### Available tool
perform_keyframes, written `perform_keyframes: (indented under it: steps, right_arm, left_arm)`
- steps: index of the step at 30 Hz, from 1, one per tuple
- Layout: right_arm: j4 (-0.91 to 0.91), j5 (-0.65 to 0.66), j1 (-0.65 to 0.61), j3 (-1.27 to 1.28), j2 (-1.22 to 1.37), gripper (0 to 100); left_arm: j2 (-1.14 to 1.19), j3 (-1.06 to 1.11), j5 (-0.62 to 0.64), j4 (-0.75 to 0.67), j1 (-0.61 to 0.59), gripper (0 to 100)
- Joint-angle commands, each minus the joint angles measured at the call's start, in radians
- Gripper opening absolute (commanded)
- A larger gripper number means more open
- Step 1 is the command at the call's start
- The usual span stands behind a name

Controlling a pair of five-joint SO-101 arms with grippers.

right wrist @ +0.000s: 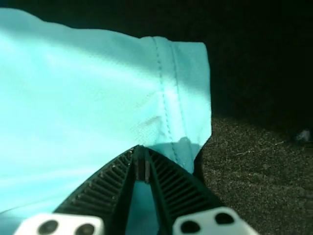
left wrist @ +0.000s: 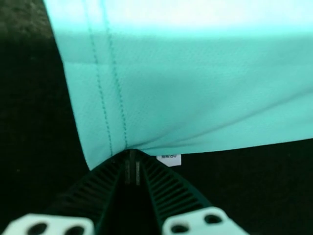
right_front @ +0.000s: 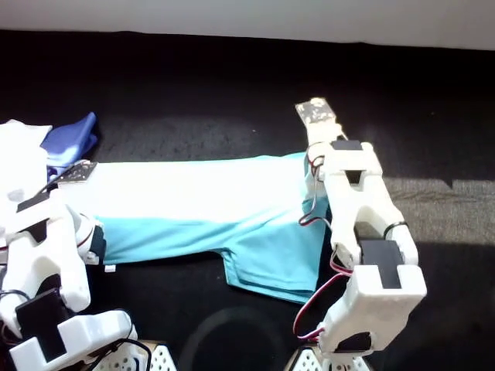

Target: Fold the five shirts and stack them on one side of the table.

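Blue shirt (right_front: 71,139) bunched at 10 o'clock on table (right_front: 193,77).
Your left gripper (left wrist: 131,164) pinched shut on teal shirt (right_front: 209,205) corner, 8 o'clock side.
Shirt lies across middle, 9 to 3. Held at both ends, probably to keep it flat for folding.
Your right gripper (right wrist: 142,164) pinched shut on hem at 3 o'clock.
Wrist views show stitches and small tag (left wrist: 169,159). High view shows whole shirt.
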Motion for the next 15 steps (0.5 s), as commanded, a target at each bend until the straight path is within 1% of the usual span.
perform_keyframes:
  steps: [1, 3, 8, 12, 14, 15]
  right_arm:
    - [0.042, 0.012, 0.028, -0.016, -0.173, 0.7]
    - [0.081, 0.012, 0.025, 0.012, -0.272, 0.7]
    - [0.14, 0.021, 0.024, 0.151, -0.533, 0.7]
    - [0.228, 0.121, -0.035, 0.323, -0.722, 0.7]
    - [0.278, 0.187, -0.101, 0.421, -0.803, 0.7]
    - [0.3, 0.224, -0.134, 0.47, -0.84, 0.8]
  left_arm:
    - [-0.031, -0.018, -0.008, -0.021, -0.027, 1]
    - [-0.031, -0.045, -0.008, 0.018, -0.03, 1]
    - [-0.031, -0.17, -0.008, 0.175, -0.03, 1]
    - [-0.031, -0.277, -0.006, 0.279, -0.028, 1]
    - [-0.031, -0.318, 0.002, 0.299, -0.025, 1]
    - [-0.031, -0.332, 0.025, 0.296, -0.024, 1]
